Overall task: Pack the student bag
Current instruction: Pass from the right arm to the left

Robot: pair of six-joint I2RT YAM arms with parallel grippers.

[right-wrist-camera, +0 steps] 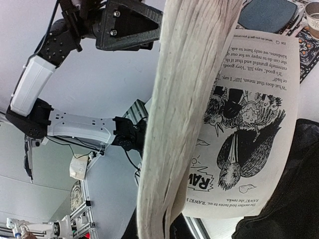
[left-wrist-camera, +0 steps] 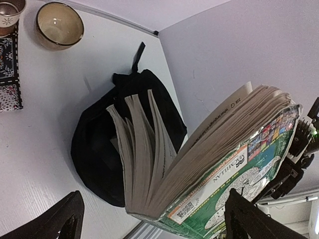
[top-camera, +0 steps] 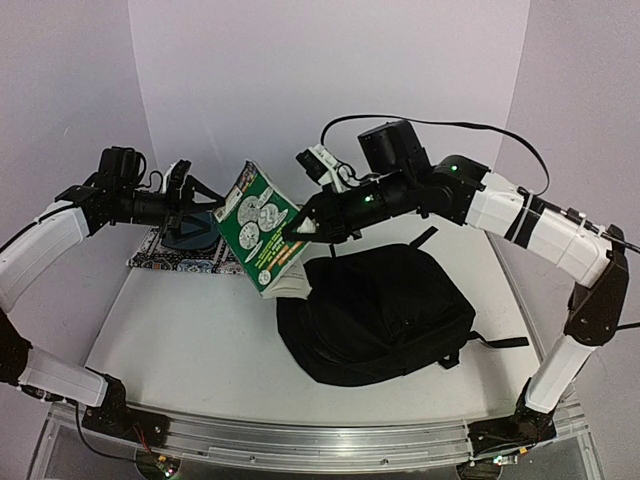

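A thick green-covered book (top-camera: 258, 228) hangs tilted in the air just left of and above the student bag (top-camera: 378, 310), a soft black backpack lying flat on the table. My right gripper (top-camera: 300, 226) is shut on the book's right edge. In the right wrist view the pages (right-wrist-camera: 182, 124) fan out, with one illustrated page (right-wrist-camera: 251, 124) loose over the bag (right-wrist-camera: 291, 199). My left gripper (top-camera: 205, 205) stands wide open at the book's left side. In the left wrist view the book (left-wrist-camera: 209, 164) fills the gap between its fingers (left-wrist-camera: 55, 221), above the bag (left-wrist-camera: 94, 144).
A patterned mat (top-camera: 175, 255) lies at the back left with a dark round dish (top-camera: 190, 232) on it. A tan bowl (left-wrist-camera: 59, 25) and a cup (left-wrist-camera: 10, 12) stand near the mat. White walls close in the back and sides.
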